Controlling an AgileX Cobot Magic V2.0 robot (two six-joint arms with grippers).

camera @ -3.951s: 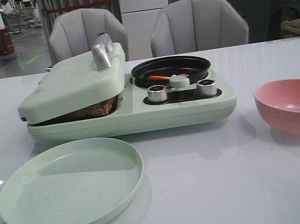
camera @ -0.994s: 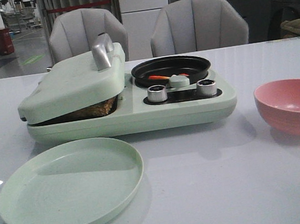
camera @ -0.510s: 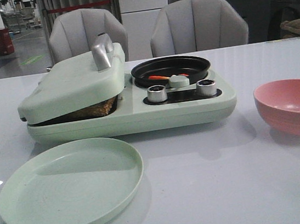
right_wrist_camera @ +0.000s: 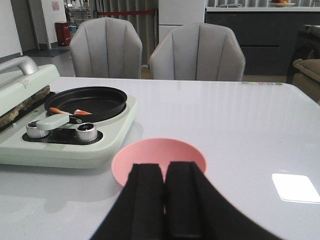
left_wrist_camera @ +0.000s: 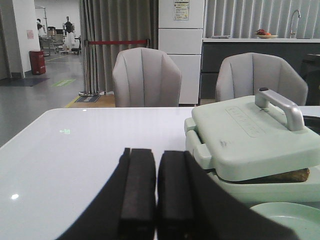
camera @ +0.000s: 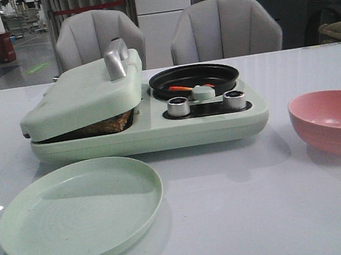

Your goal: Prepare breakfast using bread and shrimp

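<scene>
Bread point(camera: 104, 125): brown-crusted slice lying in the left bay of the breakfast maker, under the tilted lid; only its front edge shows, so whether one or two slices lie there cannot be told.
Shrimp point(camera: 181, 88): orange-pink pieces lying in the black round pan point(camera: 194, 79) on the right half of the appliance; in the right wrist view they sit near the pan's middle point(right_wrist_camera: 75, 112).
Breakfast maker point(camera: 149, 130): pale green, standing mid-table; its lid point(camera: 82, 98) rests at a slant on the bread, metal handle point(camera: 115, 58) on top; two metal knobs point(camera: 179, 106) sit in front of the pan.
Plate point(camera: 81, 210): pale green, empty, in front of the appliance's left half, apart from it.
Bowl point(camera: 332, 120): pink, empty, well to the right of the appliance.
Left claw point(left_wrist_camera: 156, 192): pads pressed together, holding nothing, above the table point(camera: 264, 216) beside the lid.
Right claw point(right_wrist_camera: 164, 200): pads together, holding nothing, in front of the bowl.
</scene>
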